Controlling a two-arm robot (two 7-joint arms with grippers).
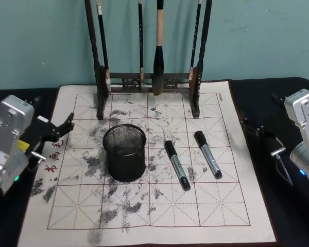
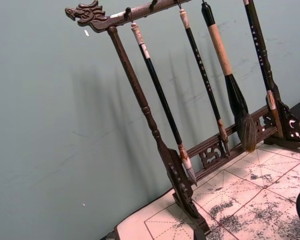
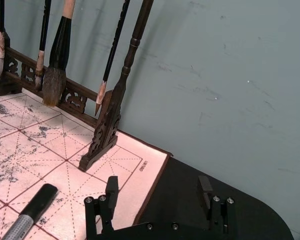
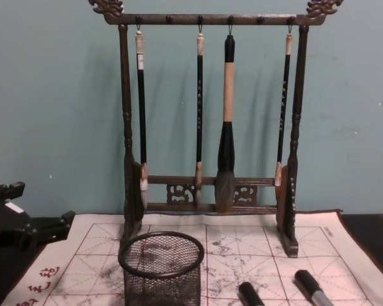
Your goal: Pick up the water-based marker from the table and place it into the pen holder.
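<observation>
The pen holder [image 1: 124,153], a round black mesh cup, stands upright on the ink-stained practice mat [image 1: 144,216]; it also rises at the front of the chest view [image 4: 161,268]. Two black-capped markers with grey barrels lie flat to its right: one close by [image 1: 176,164], one farther right [image 1: 208,154]. My left gripper [image 1: 62,129] hovers open at the mat's left edge, empty. My right gripper [image 1: 260,116] is open over the black table beyond the mat's right edge. In its wrist view [image 3: 157,192] nothing sits between the fingers, and a marker's cap [image 3: 30,212] lies off to one side.
A tall dark wooden brush rack [image 1: 147,82] with several hanging brushes stands at the back of the mat, behind the holder [image 4: 207,127]. A teal wall closes the scene behind it. Black tabletop [image 1: 293,226] borders the mat on both sides.
</observation>
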